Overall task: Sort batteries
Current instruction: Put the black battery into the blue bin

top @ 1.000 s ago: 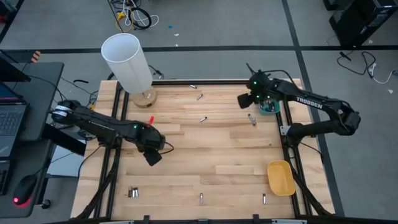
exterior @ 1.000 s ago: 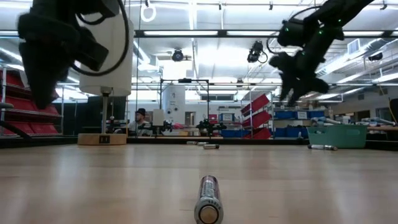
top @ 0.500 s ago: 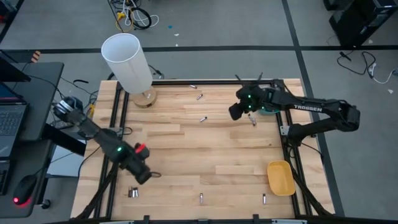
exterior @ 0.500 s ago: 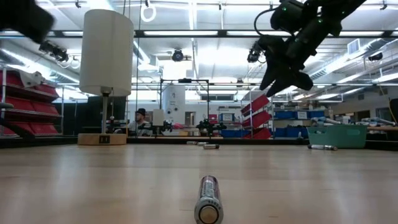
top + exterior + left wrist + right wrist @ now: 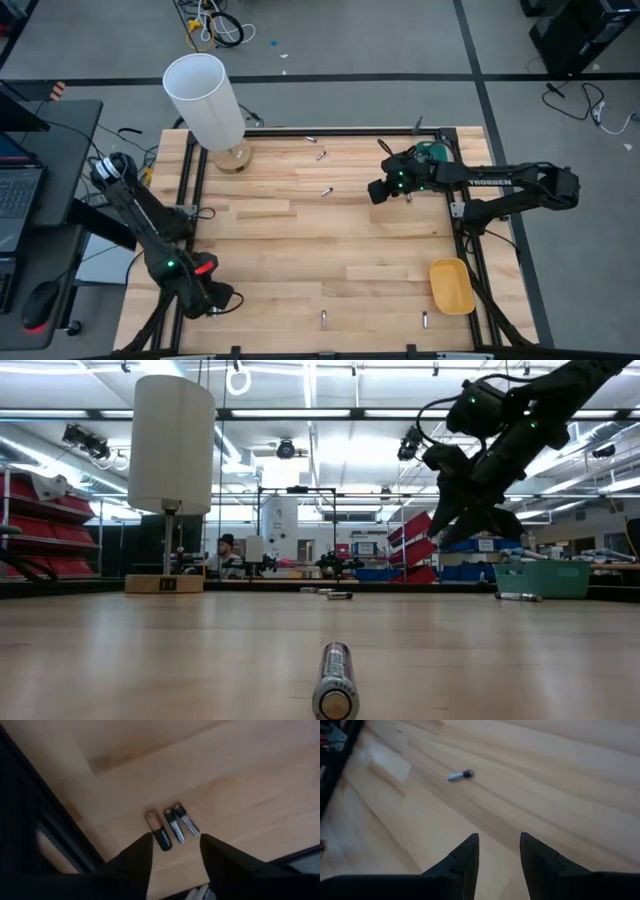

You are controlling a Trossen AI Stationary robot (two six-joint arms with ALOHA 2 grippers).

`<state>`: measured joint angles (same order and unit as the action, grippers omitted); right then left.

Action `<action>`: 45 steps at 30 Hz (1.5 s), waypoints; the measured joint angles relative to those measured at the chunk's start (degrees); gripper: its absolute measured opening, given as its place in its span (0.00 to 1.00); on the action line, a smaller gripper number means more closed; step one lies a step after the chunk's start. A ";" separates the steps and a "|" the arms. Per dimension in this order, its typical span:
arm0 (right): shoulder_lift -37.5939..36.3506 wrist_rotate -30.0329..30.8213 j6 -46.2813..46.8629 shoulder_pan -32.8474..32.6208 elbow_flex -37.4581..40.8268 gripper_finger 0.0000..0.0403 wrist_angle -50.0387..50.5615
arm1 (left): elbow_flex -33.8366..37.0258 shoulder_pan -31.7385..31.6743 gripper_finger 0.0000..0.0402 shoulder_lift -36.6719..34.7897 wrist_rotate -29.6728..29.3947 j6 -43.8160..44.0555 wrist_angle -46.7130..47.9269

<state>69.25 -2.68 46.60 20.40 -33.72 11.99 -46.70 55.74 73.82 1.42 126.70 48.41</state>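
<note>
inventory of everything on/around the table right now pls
batteries: three side by side at the near left corner, below the left gripper; others scattered singly, e.g.; silvery and dark
yellow tray: one, near right edge
teal tray: one, far right, partly hidden by the right arm
lamp: one, white shade, wooden base, far left corner
table: one, light wood
left gripper: jaws open
right gripper: jaws apart, holding nothing

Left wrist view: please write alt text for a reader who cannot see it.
Three small batteries lie side by side on the wooden table, just ahead of the left tool, whose two dark fingers stand open and empty. A dark frame rail runs along the table's edge.
</note>
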 joint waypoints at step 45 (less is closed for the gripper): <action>0.00 0.04 4.75 -3.85 0.64 0.32 -0.83 | -0.92 1.82 0.47 10.50 8.16 -0.51 -5.58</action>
<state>69.25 -2.63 51.35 16.56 -33.08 11.16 -47.62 57.56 84.32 9.58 126.19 42.82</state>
